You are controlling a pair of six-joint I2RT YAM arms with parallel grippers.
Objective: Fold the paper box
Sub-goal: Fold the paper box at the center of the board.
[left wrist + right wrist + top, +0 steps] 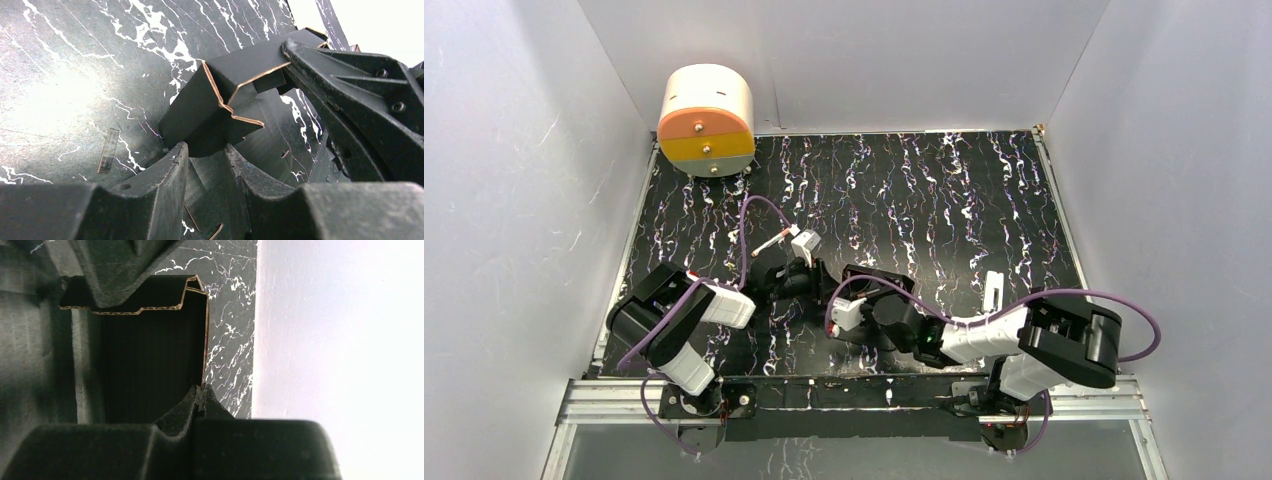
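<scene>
— Where is the paper box point(200, 110)?
— Partly folded, between the middle of the tabletop point(944, 190) and its near edge, with an arm on either side.
— And the jaws?
— The right gripper point(200, 392) is pinched tight on a wall's edge. The left gripper point(205, 152) stands narrow with card between its fingers; whether it grips, I can't tell.

In the top view, the left arm point(674, 330) and right arm point(1024, 345) fold inward to mid-frame. The left gripper point(205, 157) has its jaws partly apart. The right gripper point(200, 392) is pinched closed on the box point(200, 115).
</scene>
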